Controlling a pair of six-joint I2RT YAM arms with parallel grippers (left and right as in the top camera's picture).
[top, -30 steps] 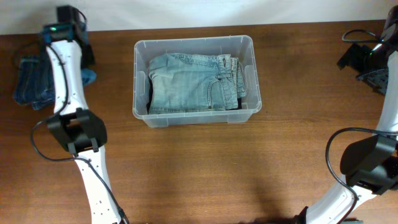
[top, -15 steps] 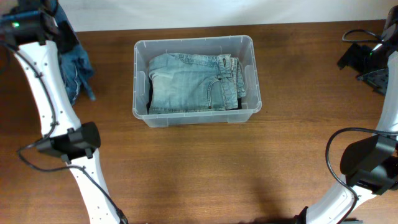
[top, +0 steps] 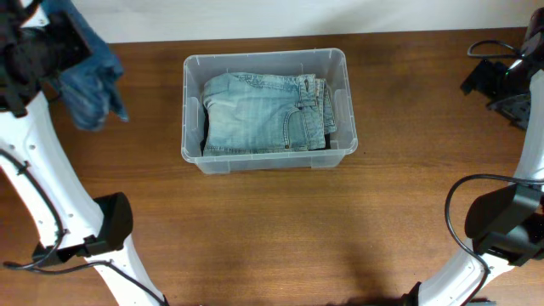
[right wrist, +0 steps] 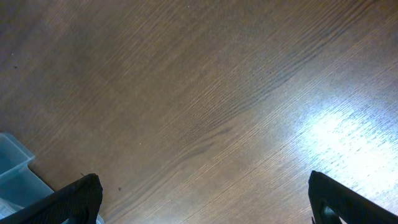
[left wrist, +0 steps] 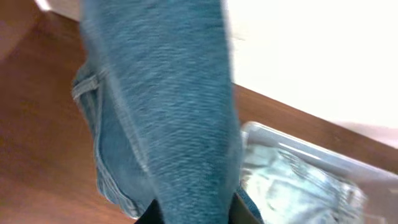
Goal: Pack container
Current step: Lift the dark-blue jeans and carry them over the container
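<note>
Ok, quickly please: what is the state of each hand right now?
Left hand: closed, holding the blue jeans.
Right hand: open, holding nothing.

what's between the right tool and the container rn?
Nothing: only bare table between the open right tool and the container, as the overhead and right wrist views both show.
</note>
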